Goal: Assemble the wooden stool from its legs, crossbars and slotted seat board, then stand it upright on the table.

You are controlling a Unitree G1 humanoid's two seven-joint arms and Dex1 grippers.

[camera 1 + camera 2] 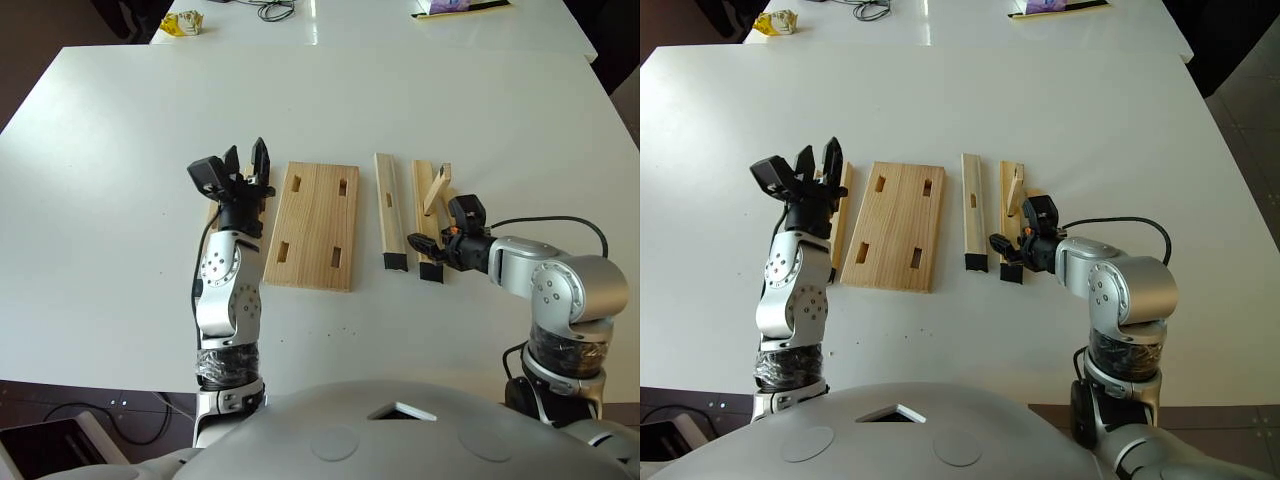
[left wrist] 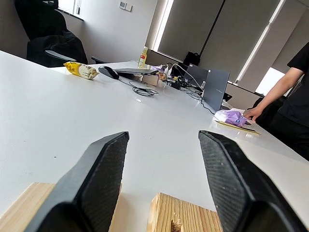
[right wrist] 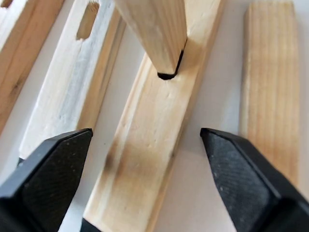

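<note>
The white table carries the slotted seat board, lying flat. Right of the board lie a bare leg just beside it and a second leg farther out. A crossbar stands tilted in the second leg's slot. The right gripper straddles the second leg's near end, fingers spread wide. Left of the board, the left gripper — also spread — sits above a wooden strip.

Head pair looks down on whole table, same scene; left wrist low, facing far edge; right wrist close over leg.
</note>
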